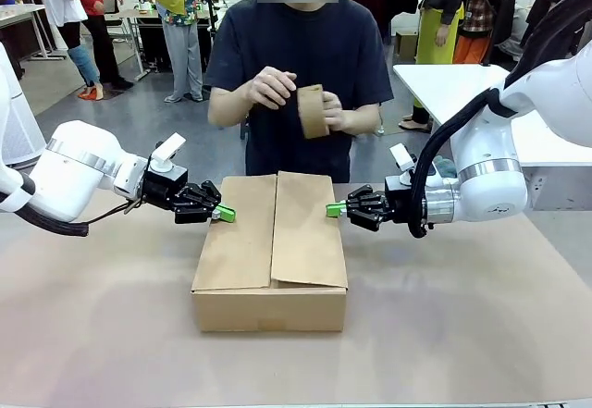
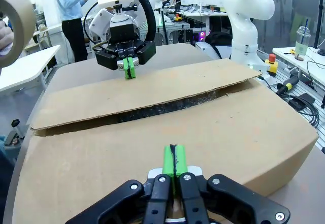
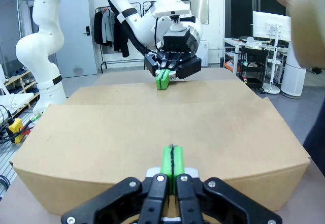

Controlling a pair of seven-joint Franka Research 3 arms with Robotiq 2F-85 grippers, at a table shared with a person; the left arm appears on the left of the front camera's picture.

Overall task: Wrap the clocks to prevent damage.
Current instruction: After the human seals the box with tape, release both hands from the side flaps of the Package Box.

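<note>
Both claws, left (image 1: 224,213) and right (image 1: 334,209), are pressing, pinched empty, on the cardboard box (image 1: 271,255) flaps at frame centre, apparently steadying them while the person is readying tape (image 1: 313,111).

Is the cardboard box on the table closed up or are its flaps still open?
Folded shut but unsealed: the cardboard box has both top flaps lying flat, with a dark gap along their seam.

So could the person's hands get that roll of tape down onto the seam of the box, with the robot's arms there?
Probably yes. The left tool and right tool sit at the box's sides, so the seam between the flaps looks free for the tape roll.
</note>
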